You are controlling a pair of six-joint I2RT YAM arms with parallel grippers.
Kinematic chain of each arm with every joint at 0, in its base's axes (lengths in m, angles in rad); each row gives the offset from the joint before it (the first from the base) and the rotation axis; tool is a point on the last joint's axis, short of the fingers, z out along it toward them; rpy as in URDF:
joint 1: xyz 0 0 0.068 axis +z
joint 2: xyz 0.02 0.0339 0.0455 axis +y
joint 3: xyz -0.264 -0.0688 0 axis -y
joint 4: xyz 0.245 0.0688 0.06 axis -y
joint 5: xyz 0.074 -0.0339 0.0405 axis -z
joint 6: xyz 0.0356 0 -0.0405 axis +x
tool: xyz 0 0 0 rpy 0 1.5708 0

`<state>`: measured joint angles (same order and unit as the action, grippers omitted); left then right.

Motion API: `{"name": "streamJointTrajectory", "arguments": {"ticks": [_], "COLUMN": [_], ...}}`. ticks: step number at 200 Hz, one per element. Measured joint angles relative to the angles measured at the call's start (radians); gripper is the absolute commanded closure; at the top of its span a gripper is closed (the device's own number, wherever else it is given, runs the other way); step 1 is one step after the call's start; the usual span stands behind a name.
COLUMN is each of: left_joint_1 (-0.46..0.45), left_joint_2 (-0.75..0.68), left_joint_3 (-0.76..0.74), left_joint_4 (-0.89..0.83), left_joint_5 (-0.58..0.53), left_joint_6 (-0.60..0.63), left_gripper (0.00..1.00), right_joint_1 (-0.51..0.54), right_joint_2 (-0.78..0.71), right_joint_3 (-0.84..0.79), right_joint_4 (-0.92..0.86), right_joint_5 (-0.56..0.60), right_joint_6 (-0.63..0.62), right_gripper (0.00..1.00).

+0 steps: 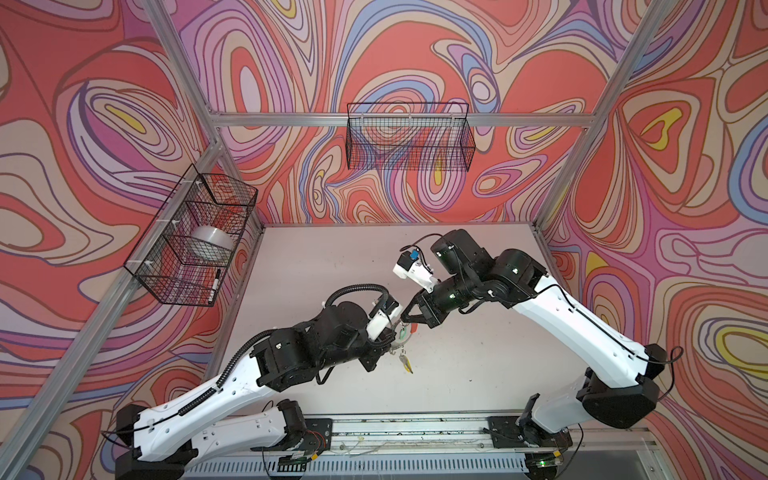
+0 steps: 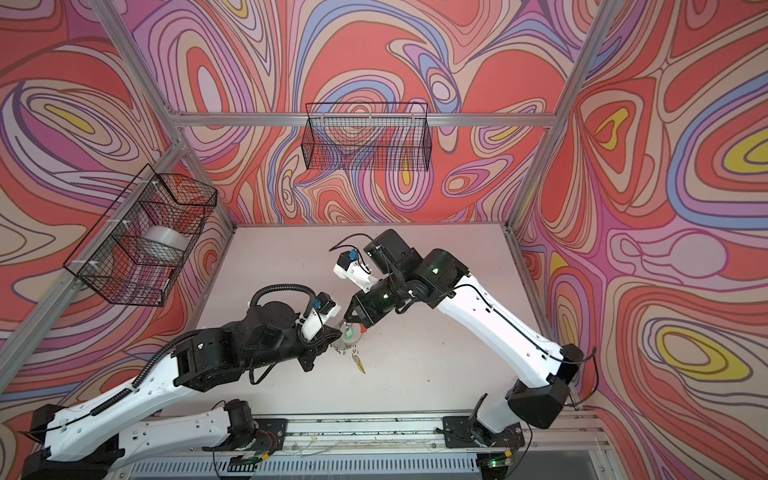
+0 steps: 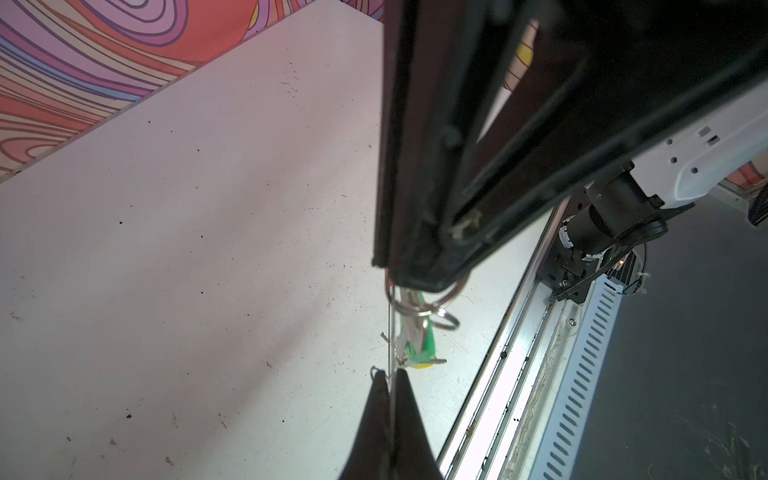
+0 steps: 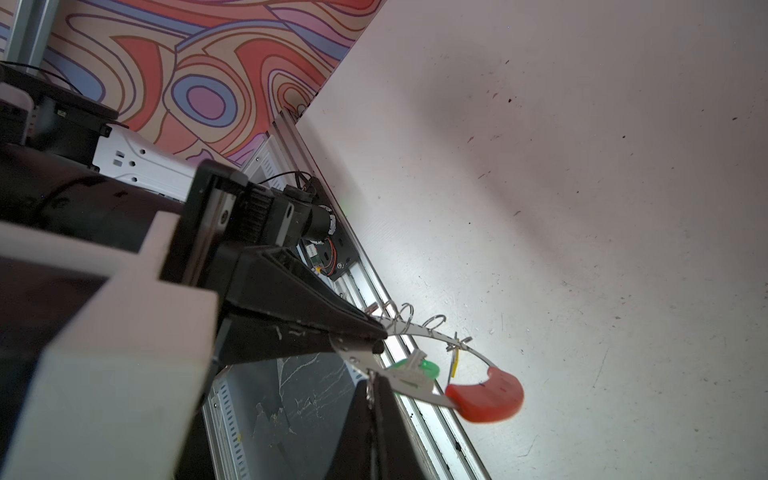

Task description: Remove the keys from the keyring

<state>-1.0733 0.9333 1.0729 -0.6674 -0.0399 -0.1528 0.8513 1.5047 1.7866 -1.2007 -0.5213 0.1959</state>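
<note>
Left gripper (image 4: pixel 376 338) and right gripper (image 4: pixel 374 384) are both clamped on the rim of the keyring (image 4: pixel 485 395), holding it above the table (image 4: pixel 582 166); green-tagged key (image 4: pixel 417 371) and yellow-tagged key (image 4: pixel 455 362) dangle from it.

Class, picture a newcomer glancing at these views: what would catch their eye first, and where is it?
First, the loud swirl-patterned walls all around the cell. Then, over the middle of the table, the left gripper and right gripper meet, both pinching the keyring, its red segment sticking out. A yellow-tagged key hangs from it.
</note>
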Motion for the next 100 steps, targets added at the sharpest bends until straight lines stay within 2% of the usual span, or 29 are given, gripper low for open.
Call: {"name": "streamJointTrajectory", "arguments": {"ticks": [42,100], "left_joint_1": [-0.035,-0.067], "left_joint_2": [0.004,0.003], "left_joint_3": [0.006,0.010], "left_joint_4": [-0.012,-0.029], "left_joint_5": [-0.067,-0.097], "left_joint_6": [0.038,0.098], "left_gripper": [1.00,1.00], "right_joint_1": [0.000,-0.001], "right_joint_2": [0.012,0.026], "right_joint_3": [0.016,0.036], "right_joint_4": [-0.014,-0.048], "right_joint_5": [-0.019,-0.059], "right_joint_6": [0.000,0.000], "right_gripper": [1.00,1.00]}}
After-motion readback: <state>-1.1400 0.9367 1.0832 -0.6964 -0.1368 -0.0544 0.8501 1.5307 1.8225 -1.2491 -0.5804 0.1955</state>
